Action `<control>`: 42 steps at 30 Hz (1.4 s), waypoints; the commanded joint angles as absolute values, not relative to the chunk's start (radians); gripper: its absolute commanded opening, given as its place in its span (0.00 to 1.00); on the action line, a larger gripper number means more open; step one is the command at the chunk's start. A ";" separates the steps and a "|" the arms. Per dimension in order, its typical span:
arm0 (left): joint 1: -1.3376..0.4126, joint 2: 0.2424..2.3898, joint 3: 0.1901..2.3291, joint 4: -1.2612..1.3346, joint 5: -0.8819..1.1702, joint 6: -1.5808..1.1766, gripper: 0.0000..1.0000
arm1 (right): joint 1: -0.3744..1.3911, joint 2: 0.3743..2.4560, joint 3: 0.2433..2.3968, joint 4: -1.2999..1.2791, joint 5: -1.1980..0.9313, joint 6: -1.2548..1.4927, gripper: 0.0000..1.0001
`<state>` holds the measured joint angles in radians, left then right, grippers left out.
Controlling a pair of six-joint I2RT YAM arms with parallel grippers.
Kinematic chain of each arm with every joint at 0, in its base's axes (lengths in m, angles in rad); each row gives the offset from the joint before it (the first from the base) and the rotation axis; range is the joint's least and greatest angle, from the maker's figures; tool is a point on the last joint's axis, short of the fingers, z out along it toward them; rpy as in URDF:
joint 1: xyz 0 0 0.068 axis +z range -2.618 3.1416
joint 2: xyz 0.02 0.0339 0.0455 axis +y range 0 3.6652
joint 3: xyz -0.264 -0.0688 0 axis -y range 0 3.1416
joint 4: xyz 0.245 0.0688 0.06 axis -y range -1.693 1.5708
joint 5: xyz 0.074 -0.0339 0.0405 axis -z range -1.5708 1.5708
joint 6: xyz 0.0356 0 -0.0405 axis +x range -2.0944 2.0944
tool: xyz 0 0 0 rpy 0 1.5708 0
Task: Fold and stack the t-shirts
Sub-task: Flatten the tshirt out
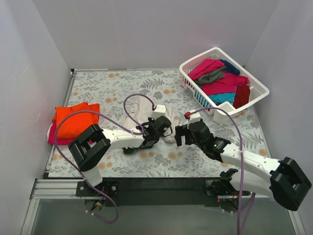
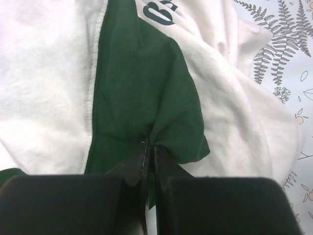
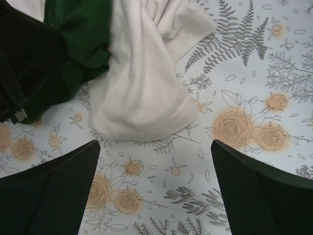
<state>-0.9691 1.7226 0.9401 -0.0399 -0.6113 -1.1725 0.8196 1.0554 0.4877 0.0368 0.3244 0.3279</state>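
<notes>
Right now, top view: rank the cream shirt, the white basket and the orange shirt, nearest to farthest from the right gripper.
1. Cream shirt, just left of the open right gripper, mid-table.
2. White basket, back right.
3. Orange shirt, far left edge.

Cream-white, green-sleeved t-shirt [image 3: 142, 93] lies crumpled at centre; orange t-shirt [image 1: 76, 120] folded far left.

We look down on a grey table cover [image 1: 112, 85] printed with fern fronds and clusters of orange roses, spread flat between pale walls [image 1: 146, 29]. Near its far right corner, a white slatted plastic basket [image 1: 197, 94] sits at an angle. Along the near edge, we see a black mounting plate [image 1: 161, 188] beside a silver rail [image 1: 49, 188].
</notes>
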 commanded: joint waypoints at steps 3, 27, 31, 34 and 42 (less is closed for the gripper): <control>-0.930 1.583 0.888 -0.025 -0.657 -1.178 0.00 | 0.836 1.143 0.528 0.143 0.219 0.348 0.85; -0.695 1.103 0.777 -0.188 -0.613 -1.151 0.00 | 0.850 1.234 0.745 0.002 0.389 0.244 0.01; -0.655 1.017 0.871 -0.264 -0.638 -1.109 0.00 | 0.850 0.999 0.820 -0.149 0.515 0.190 0.01; -0.629 0.999 0.942 -0.293 -0.667 -1.074 0.00 | 0.850 0.916 0.877 -0.244 0.581 0.172 0.01; -0.364 1.123 0.985 -0.291 -0.631 -1.091 0.47 | 0.836 0.845 0.833 -0.285 0.735 0.164 0.01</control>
<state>-0.4564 1.0725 0.9695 -0.2619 -0.6487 -1.0809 0.8436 0.8326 0.8612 -0.2367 0.6399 0.1791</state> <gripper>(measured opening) 0.370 0.024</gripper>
